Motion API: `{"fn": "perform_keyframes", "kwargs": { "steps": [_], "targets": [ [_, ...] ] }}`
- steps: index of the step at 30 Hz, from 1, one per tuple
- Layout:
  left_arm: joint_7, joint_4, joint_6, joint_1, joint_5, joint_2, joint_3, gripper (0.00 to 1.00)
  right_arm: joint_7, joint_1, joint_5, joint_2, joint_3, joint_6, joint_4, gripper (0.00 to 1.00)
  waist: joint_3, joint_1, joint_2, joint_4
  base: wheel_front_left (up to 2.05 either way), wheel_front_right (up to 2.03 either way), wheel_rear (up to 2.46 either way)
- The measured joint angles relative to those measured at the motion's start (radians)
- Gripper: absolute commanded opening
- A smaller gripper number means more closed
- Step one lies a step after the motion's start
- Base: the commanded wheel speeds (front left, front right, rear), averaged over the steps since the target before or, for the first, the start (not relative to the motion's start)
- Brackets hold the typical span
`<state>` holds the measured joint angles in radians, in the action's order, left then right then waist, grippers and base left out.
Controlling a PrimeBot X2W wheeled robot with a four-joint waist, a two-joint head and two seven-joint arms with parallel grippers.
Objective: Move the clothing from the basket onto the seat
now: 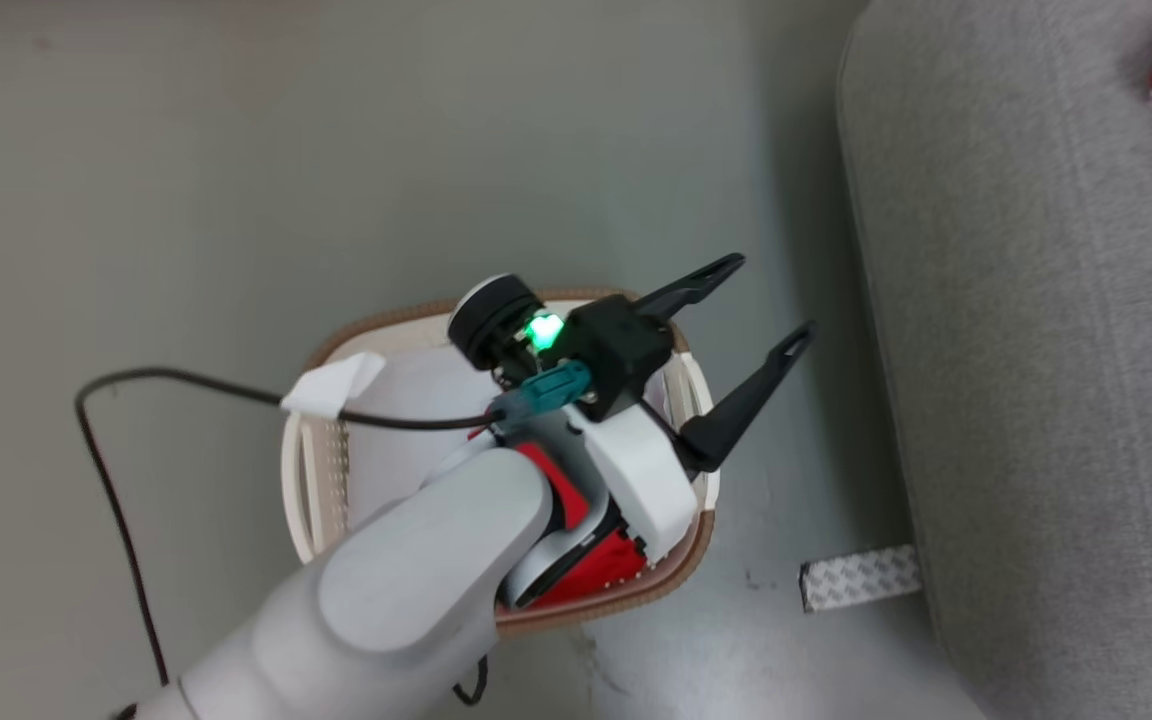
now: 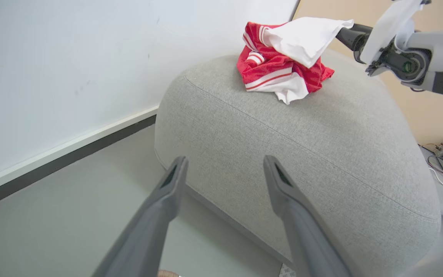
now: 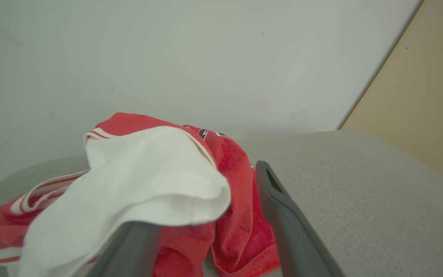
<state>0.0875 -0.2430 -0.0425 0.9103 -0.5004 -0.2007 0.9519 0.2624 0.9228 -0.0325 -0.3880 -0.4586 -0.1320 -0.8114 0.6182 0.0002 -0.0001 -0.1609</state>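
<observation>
Clothing lay bunched on the seat, right jaws released but a white fold draped over one finger, so I judged next: pull clear, then drop my open left jaws onto the red piece in the basket.

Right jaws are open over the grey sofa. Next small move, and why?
Probably draw the right gripper up and back off the grey fabric sofa. Its jaws stand open, but a white fold of the red and white sports garment lies draped over one finger, so a sideways swing could drag it along. More red clothing sits in the cream perforated plastic basket under the open left gripper.
</observation>
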Motion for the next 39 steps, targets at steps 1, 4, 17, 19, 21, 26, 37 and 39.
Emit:
{"fn": "perform_keyframes", "kwargs": {
  "steps": [1, 4, 17, 19, 21, 26, 37, 39],
  "targets": [
    [0.013, -0.008, 0.005, -0.012, -0.006, 0.0, -0.005, 1.0, 0.0, -0.022, -0.005, 0.009, -0.006, 0.0, 0.022, 1.0, -0.017, 0.0, 0.0001, -0.001, 0.0, 0.0, 0.0],
    [0.059, -0.035, 0.025, -0.048, -0.025, 0.002, -0.025, 1.0, 0.0, -0.11, -0.034, 0.038, -0.006, 0.0, 0.104, 1.0, -0.075, -0.0001, 0.0001, -0.002, 0.0, 0.0, 0.0],
    [0.17, -0.115, 0.118, -0.274, -0.105, -0.011, -0.147, 1.0, 0.002, -0.587, -0.125, 0.078, 0.096, 0.0, 0.548, 1.0, -0.365, -0.0005, 0.0, 0.047, 0.0, 0.0, 0.0],
    [0.171, -0.116, 0.133, -0.321, -0.112, -0.02, -0.17, 1.0, 0.002, -0.656, -0.129, 0.096, 0.103, 0.0, 0.598, 1.0, -0.409, -0.0006, 0.0001, 0.065, 0.0, 0.0, 0.0],
    [0.175, -0.114, 0.149, -0.366, -0.111, -0.036, -0.195, 1.0, 0.002, -0.722, -0.128, 0.114, 0.123, 0.0, 0.637, 1.0, -0.45, -0.0005, 0.0001, 0.084, 0.0, 0.0, 0.0],
    [0.176, -0.079, 0.175, -0.493, -0.071, -0.069, -0.281, 1.0, -0.006, -0.846, -0.126, 0.165, 0.169, 0.0, 0.714, 1.0, -0.534, -0.0007, 0.0001, 0.145, 0.0, 0.0, 0.0],
    [0.177, -0.012, 0.172, -0.755, 0.052, -0.04, -0.52, 1.0, -0.001, -1.024, -0.128, 0.31, 0.266, 0.0, 0.68, 1.0, -0.655, -0.0005, 0.0001, 0.247, 0.0, 0.0, 0.0],
    [0.177, -0.007, 0.158, -0.787, 0.071, -0.025, -0.551, 1.0, -0.001, -1.04, -0.119, 0.32, 0.281, 0.0, 0.663, 1.0, -0.664, -0.0005, 0.0001, 0.249, 0.0, 0.0, 0.0]
  ]
}}
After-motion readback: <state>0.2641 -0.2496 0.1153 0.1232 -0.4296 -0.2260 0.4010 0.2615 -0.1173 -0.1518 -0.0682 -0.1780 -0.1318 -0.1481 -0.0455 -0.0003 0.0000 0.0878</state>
